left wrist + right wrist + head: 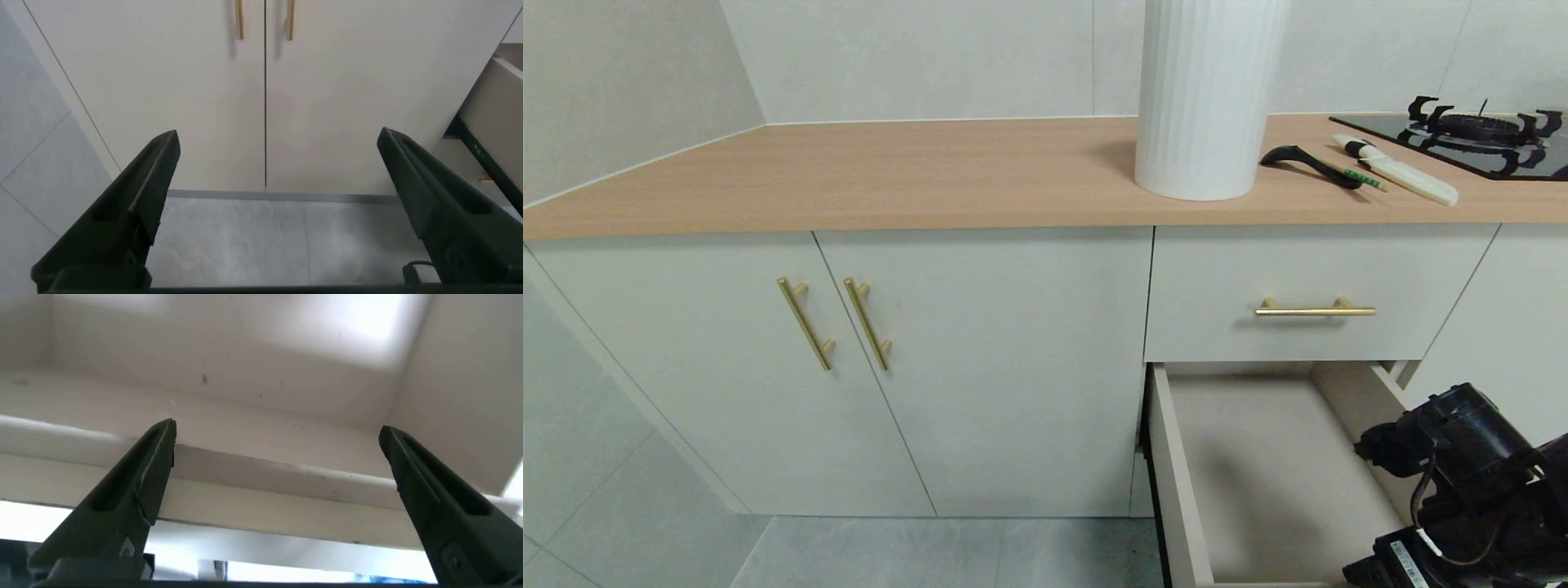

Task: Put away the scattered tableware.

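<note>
A black ladle (1311, 165) and a white knife (1396, 170) lay on the bench (890, 175) beside the stove (1478, 131); below, a drawer (1172, 465) stood open; the left pincer (278, 155) and the right pincer (278, 441) both gaped apart, empty.

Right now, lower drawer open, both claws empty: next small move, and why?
Probably lift the right claw up from the open drawer toward the black spoon on the countertop. The drawer lies empty, the spoon and white knife lie beside the ribbed white canister, and the jaws stand open.
</note>
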